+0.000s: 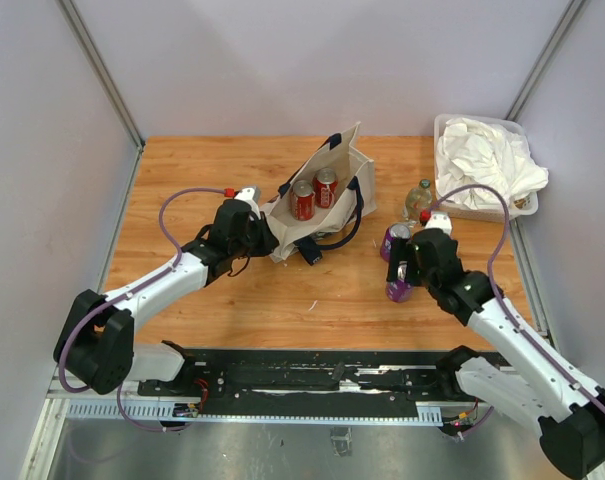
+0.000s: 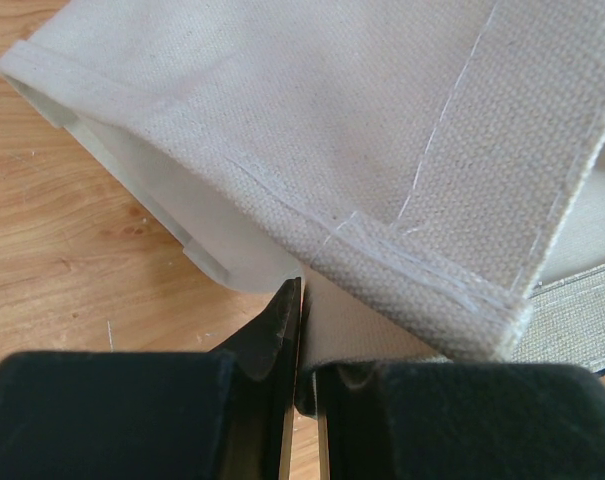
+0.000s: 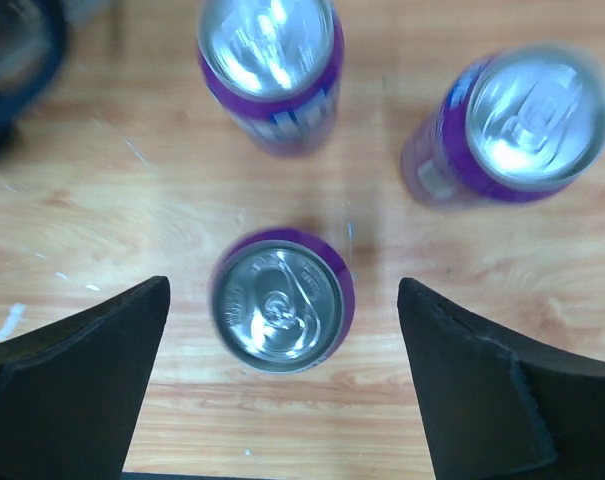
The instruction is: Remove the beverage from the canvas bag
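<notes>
The cream canvas bag (image 1: 332, 165) lies open in the middle of the table, with two red beverage cans (image 1: 302, 201) (image 1: 326, 187) inside. My left gripper (image 1: 263, 229) is shut on the bag's near-left edge. In the left wrist view its jaws (image 2: 304, 305) pinch a fold of the canvas bag (image 2: 402, 130). My right gripper (image 1: 402, 268) hovers right of the bag and stands open (image 3: 282, 288). A purple can (image 3: 280, 310) stands upright on the wood between its fingers, touching neither. Two more purple cans (image 3: 268, 70) (image 3: 517, 120) stand just beyond.
A clear tub of white cloths (image 1: 482, 160) sits at the back right. A small bottle (image 1: 419, 198) stands in front of it, near the purple cans (image 1: 395, 240) (image 1: 399, 291). The bag's navy straps (image 1: 332, 240) trail onto the table. Walls enclose three sides.
</notes>
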Tool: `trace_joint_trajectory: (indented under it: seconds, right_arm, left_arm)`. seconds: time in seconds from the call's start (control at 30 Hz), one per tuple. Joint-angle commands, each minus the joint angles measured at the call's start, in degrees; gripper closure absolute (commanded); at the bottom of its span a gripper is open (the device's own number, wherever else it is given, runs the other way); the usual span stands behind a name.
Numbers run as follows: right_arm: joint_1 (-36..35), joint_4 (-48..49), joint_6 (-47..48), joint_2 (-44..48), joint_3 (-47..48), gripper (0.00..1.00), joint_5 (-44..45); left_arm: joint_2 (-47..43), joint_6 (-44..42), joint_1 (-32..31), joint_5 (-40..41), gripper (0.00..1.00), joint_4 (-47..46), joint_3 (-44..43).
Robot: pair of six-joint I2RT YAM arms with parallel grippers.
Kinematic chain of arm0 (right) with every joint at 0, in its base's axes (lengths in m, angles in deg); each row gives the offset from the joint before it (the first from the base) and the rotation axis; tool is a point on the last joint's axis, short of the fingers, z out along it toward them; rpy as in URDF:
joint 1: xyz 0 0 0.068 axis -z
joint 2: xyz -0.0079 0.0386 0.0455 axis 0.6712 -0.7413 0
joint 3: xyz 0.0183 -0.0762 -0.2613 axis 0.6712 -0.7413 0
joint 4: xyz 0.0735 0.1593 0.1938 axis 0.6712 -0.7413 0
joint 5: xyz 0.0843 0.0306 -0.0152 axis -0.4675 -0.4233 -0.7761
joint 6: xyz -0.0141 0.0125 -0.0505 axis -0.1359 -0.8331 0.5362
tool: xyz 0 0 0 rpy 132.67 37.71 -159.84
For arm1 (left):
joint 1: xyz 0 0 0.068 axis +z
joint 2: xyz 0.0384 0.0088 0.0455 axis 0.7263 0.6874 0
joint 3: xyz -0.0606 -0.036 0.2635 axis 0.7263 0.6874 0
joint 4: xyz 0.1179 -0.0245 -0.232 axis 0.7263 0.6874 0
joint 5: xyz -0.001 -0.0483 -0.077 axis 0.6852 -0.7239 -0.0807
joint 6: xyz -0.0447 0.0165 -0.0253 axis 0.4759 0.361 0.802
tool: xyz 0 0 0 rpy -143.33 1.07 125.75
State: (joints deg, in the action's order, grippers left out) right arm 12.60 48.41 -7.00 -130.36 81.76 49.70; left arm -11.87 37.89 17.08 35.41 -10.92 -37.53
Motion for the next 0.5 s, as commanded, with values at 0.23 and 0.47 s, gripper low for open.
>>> trace_joint_trajectory:
  seconds: [0.23, 0.47]
  right_arm:
    - [-4.4, -10.2, 15.2, -16.6, 44.1, 0.14, -1.3]
    - [-8.0, -12.5, 17.6, -37.6, 68.3, 0.25, -8.6]
  left_arm:
    - [0.3, 0.3, -0.4, -0.7, 0.86, 2.4, 0.0]
    - [0.2, 0.9, -0.5, -1.1, 0.85, 2.1, 0.1]
